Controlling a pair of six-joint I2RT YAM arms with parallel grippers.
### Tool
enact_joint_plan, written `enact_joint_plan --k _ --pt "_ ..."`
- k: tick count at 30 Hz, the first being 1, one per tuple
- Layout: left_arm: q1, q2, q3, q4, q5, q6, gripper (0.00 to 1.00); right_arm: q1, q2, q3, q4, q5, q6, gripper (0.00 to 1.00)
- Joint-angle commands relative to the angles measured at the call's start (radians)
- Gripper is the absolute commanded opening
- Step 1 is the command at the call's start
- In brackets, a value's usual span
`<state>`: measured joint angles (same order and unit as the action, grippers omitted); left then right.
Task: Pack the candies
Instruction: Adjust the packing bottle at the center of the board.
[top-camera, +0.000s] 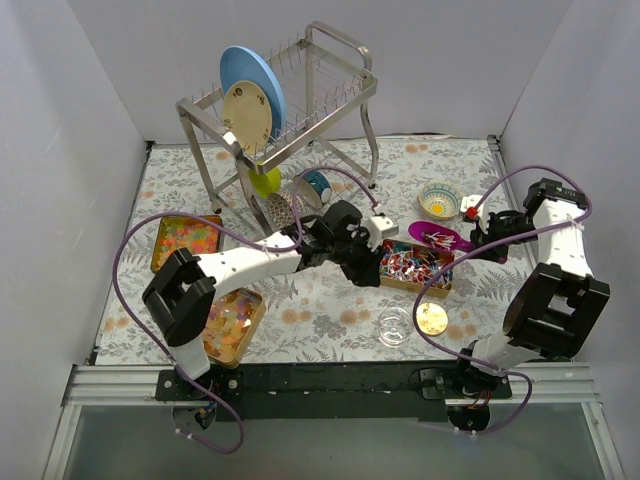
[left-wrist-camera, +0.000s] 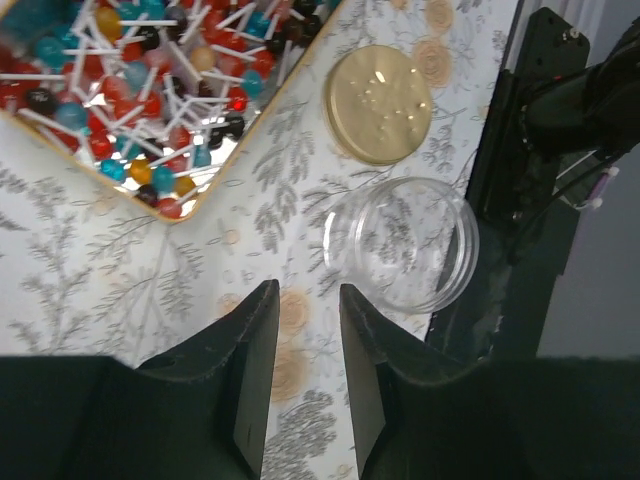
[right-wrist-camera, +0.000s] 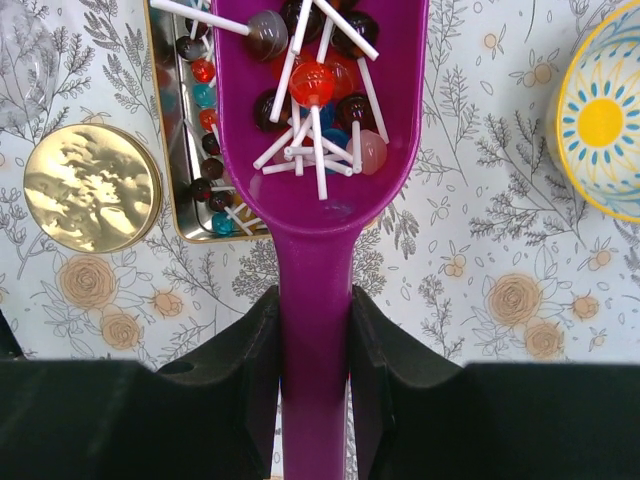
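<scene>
The candies (top-camera: 412, 262) are small red, blue and dark balls on white sticks, heaped in a gold-rimmed tin (top-camera: 444, 287) at mid-table. More candies fill two tins at the left: tiny red-orange-yellow bits (top-camera: 186, 238) and glossy yellow-orange gummies (top-camera: 230, 328). My right gripper (right-wrist-camera: 315, 295) is shut on the handle of a purple scoop (right-wrist-camera: 315, 250), whose bowl carries several candies (right-wrist-camera: 312, 85) above the tin's edge (right-wrist-camera: 160, 150). My left gripper (left-wrist-camera: 308, 290) hangs open over bare tablecloth with nothing between its fingers. It sits just left of an empty clear jar (left-wrist-camera: 410, 243).
A round gold lid (left-wrist-camera: 380, 103) lies beside the jar (top-camera: 394, 326). A yellow-and-blue patterned bowl (top-camera: 440, 201) stands behind the scoop (top-camera: 438, 237). A metal dish rack (top-camera: 300, 100) with plates fills the back, with cups under it. The black rail (top-camera: 330, 378) marks the near edge.
</scene>
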<state>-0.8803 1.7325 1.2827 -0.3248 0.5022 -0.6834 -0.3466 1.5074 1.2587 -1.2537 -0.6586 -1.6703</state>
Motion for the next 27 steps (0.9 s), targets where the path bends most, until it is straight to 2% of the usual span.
enact_joint_plan --k 1,4,10,17,27 --pt "-0.074 -0.007 0.006 0.052 -0.175 -0.114 0.32 -0.019 -0.009 0.022 0.010 -0.056 0.081 0.01" --pt "-0.101 0.028 0.018 0.050 -0.156 -0.127 0.35 -0.022 -0.033 -0.019 0.020 -0.041 0.081 0.01" --pt "-0.181 0.102 0.023 0.043 -0.208 -0.136 0.38 -0.032 -0.078 -0.082 0.022 -0.024 0.077 0.01" --pt "-0.209 0.128 0.000 0.070 -0.226 -0.140 0.39 -0.048 -0.093 -0.101 0.016 -0.012 0.066 0.01" --pt "-0.218 0.061 -0.009 0.081 -0.280 -0.171 0.37 -0.051 -0.082 -0.099 0.023 -0.022 0.086 0.01"
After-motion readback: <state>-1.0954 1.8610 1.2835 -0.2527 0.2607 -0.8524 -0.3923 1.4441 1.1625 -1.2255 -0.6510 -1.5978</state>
